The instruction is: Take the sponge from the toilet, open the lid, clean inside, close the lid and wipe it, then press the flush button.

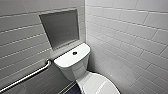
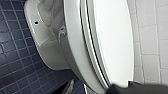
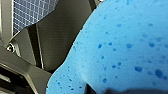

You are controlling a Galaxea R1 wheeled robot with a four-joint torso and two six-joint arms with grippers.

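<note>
Bright blue porous sponge (image 3: 120, 45) looks clenched in R claw (image 3: 100, 88), rdy to wipe; white glossy oval lid (image 1: 98, 85), 6 o'clock, down; L claw (image 2: 100, 90): can't tell.

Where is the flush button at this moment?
In the head view, the flush button sits in the middle of the tank top, below the grey wall recess and right of the grab bar.

The lid (image 1: 98, 86) runs off the head view's lower edge, and the grab bar (image 1: 27, 75) off its left. In the right wrist view the sponge (image 3: 120, 47) is cropped at the edges, and a dark blur covers its lower rim.
</note>
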